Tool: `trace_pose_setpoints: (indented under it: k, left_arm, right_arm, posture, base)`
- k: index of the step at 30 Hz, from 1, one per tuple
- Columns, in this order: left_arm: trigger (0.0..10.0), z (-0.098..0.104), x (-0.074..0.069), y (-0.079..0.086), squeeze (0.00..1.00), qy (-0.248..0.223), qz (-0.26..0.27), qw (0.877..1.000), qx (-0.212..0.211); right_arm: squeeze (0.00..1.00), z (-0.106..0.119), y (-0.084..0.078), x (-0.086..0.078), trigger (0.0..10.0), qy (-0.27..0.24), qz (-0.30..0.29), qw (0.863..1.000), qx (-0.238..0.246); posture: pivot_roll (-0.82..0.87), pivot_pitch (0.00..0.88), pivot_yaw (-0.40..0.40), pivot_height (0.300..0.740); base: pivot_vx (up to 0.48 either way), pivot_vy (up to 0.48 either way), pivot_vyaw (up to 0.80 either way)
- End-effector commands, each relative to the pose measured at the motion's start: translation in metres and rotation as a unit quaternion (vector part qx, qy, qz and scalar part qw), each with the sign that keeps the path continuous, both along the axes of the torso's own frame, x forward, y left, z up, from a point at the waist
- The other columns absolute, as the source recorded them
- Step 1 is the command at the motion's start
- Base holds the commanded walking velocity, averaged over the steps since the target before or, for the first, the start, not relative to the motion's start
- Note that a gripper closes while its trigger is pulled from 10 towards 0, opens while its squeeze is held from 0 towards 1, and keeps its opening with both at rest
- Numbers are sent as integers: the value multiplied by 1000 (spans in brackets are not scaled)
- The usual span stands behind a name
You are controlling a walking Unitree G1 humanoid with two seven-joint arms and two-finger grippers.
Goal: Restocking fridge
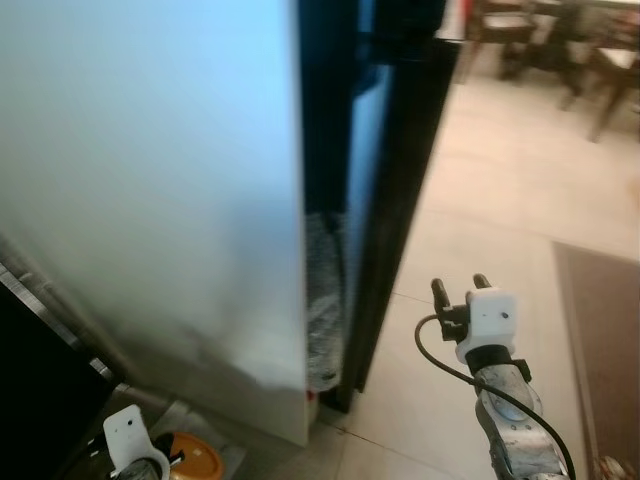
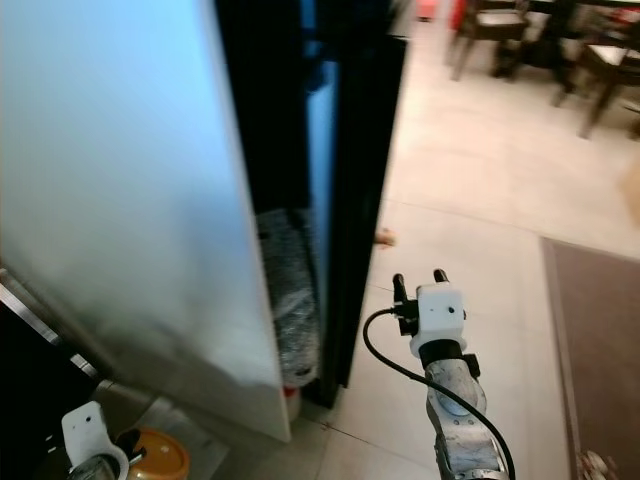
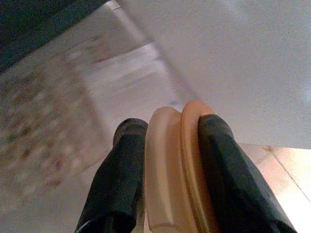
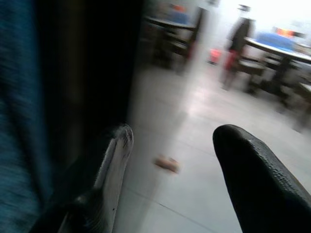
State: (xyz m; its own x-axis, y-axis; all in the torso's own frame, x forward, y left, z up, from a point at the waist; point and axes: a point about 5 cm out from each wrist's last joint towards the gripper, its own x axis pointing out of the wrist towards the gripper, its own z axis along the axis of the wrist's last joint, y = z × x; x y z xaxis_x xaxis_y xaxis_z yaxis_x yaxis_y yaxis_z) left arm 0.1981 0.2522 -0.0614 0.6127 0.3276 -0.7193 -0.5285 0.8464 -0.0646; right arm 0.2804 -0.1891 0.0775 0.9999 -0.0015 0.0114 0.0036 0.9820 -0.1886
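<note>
item: tan round lidded tub point(image 3: 177, 174), clamped in left gripper point(image 3: 170, 170) | right gripper point(image 4: 170, 160): fingers spread, empty | fridge point(image 1: 150, 180): white side | floor point(image 2: 480, 240): pale tile

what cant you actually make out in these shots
- Fridge inside: head views, hidden behind the pale door and dark gap.
- Orange item in the left claw: wrist view too close, head views cut it at the bottom edge.
- Small thing on the floor: right wrist view, blurred.
- Dining chairs: blurred, cut off.
</note>
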Motion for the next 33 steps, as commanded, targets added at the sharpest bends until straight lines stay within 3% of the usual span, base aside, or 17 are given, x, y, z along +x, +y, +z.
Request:
trace_pose_setpoints:
  k: [1,6,18,24,33]
  left_arm:
    - [10000,-2,-7,6,0,9,1,1000,6]
    - [10000,-5,-12,5,0,16,-3,1000,5]
    - [10000,-5,-10,1,0,11,3,1000,2]
    - [10000,-6,-12,2,0,14,4,1000,4]
    - [10000,-5,-11,0,0,12,0,1000,9]
  right_arm:
    - [0,-3,4,1,10000,6,6,1000,4]
    - [0,-5,3,-1,10000,10,7,1000,7]
    - [0,-6,5,2,10000,16,-3,1000,15]
    - [0,-9,-5,4,10000,24,-40,999,9]
    - [0,-6,-3,8,10000,16,-32,999,4]
  posture:
    - [-142,0,13,740]
    - [-142,0,10,740]
    - [-128,0,-5,740]
    - [-125,0,-6,740]
    - [-120,0,-4,740]
  base:
    - [0,0,800]
    - [0,0,670]
    - [0,0,0]
    - [0,0,0]
    - [0,0,0]
